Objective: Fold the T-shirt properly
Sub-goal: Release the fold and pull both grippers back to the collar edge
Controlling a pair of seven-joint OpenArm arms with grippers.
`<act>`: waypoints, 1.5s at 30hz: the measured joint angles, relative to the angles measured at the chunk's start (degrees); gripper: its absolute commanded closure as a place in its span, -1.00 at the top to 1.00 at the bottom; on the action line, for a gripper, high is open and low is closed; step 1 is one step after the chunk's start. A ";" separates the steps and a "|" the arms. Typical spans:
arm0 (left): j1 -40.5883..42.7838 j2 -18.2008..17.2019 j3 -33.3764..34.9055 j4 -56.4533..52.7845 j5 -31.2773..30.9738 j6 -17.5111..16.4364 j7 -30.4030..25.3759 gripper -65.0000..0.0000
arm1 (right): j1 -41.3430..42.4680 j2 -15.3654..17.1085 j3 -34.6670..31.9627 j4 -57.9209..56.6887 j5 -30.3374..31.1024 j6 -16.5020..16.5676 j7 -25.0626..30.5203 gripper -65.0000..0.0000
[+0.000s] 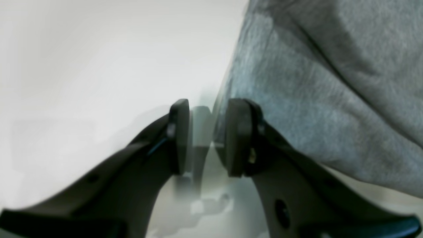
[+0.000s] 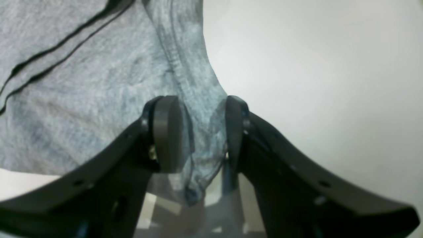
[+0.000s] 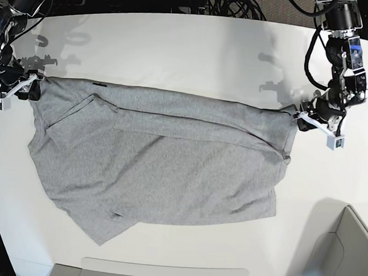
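Two grippers stand at opposite corners of the far edge in the base view, with the grey T-shirt (image 3: 169,168) spread between them on the white table (image 3: 179,24), its upper strip loosely turned and creased. If both arms lift unevenly from there, that long strip could skew or sag in the middle, because nothing supports it between the corners; the wrinkles running beneath it could also set into a crooked fold. In the left wrist view, the left gripper (image 1: 208,138) has its fingertips parted around the shirt's corner, one over the cloth and the other beyond its side edge, with a pale gap between; no firm hold shows. Closing now might catch only a sliver of that corner, which could slip free, since so little fabric lies between the tips. In the right wrist view, the right gripper (image 2: 205,134) stands part open, its fingertips on either side of a narrow, doubled-looking band of cloth that seems unpinched, though contact is hard to tell. Too shallow a bite there could take one layer and leave the other behind.
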 measured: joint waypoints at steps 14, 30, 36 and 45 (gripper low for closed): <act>-2.38 -0.17 11.06 -5.79 -1.49 -0.85 -3.19 -0.40 | -1.29 -0.70 -0.02 0.17 1.62 -0.04 1.27 -0.27; 2.58 -2.93 7.76 -6.36 -3.19 -3.30 -5.99 -1.00 | -3.34 1.01 -8.02 2.40 2.03 -0.31 1.62 -1.00; 8.15 -6.21 4.57 -1.49 -1.49 -2.56 -4.55 -1.00 | -9.57 -0.70 -11.32 11.10 2.29 -0.61 1.68 -1.00; 15.63 -6.36 -3.54 0.07 -2.58 -4.87 -4.87 -1.00 | -16.31 0.72 -11.45 16.20 3.41 -0.48 1.73 -1.00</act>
